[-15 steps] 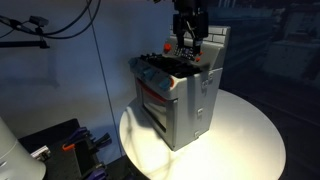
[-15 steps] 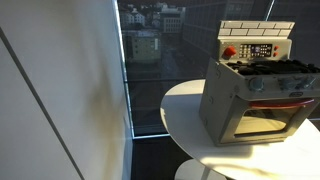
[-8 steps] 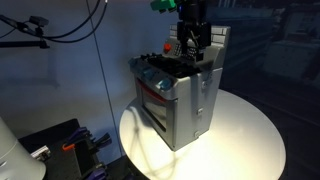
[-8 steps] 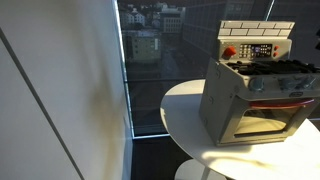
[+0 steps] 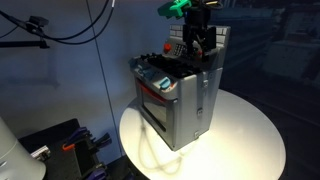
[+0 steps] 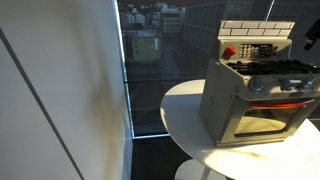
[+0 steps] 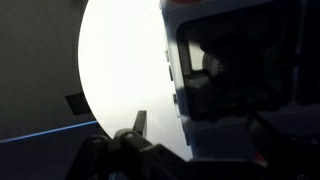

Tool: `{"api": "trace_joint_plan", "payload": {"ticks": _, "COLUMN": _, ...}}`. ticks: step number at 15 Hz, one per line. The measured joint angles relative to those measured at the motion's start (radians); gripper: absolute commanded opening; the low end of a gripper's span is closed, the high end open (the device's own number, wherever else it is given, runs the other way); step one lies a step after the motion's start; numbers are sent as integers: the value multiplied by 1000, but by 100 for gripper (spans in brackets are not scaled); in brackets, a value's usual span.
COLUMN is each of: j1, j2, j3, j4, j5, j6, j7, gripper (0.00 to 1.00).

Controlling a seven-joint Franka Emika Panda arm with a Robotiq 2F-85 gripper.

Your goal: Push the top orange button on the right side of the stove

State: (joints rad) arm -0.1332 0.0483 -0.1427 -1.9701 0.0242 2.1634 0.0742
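Above the stove (image 5: 185, 105), the gripper (image 5: 201, 42) is hanging beside the back panel (image 6: 257, 27), how far open I cannot tell; the stove is sitting on a round tabletop (image 5: 250, 135).

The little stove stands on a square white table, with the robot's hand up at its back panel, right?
Not square: the table is round, as both exterior views show. The stove does stand on it, the gripper up at its back panel.

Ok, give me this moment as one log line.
gripper: over rear of stove, at back panel | jaws: can't tell | press: not confirmed | stove: upright on round table
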Motion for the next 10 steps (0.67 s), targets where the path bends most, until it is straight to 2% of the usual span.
{"api": "trace_joint_plan", "payload": {"ticks": 10, "j1": 3, "j2": 45, "j3": 7, "j4": 44, "j5": 13, "j6": 41, "j7": -1, "gripper": 100}}
